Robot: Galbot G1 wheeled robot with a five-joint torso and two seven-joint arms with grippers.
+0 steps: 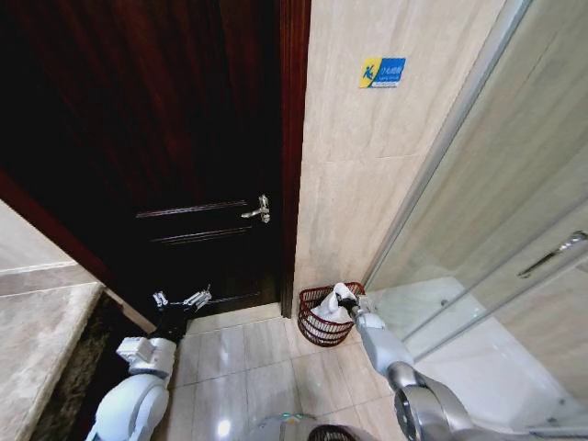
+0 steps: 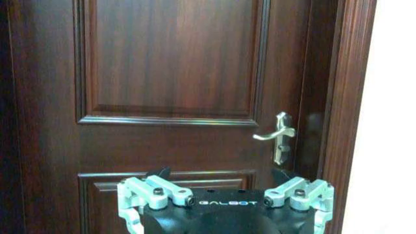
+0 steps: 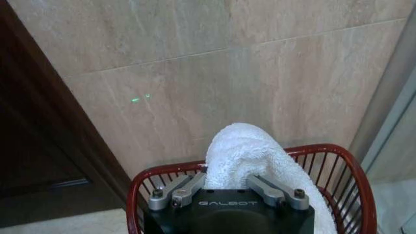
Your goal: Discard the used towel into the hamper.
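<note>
Right hand [image 3: 224, 192] pinching towel [image 3: 250, 151] directly over hamper [image 3: 354, 168], towel hanging down inside rim. Left hand [image 2: 224, 195] spread, idle near door [image 2: 169, 73].

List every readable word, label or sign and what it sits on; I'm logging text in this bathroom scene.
"GALBOT": on the body of the left claw, open in front of the dark wooden door.
"GALBOT": on the body of the right claw, shut on the white towel over the hamper.
Blue and yellow sign on the tiled wall: its text is too small to read.
</note>
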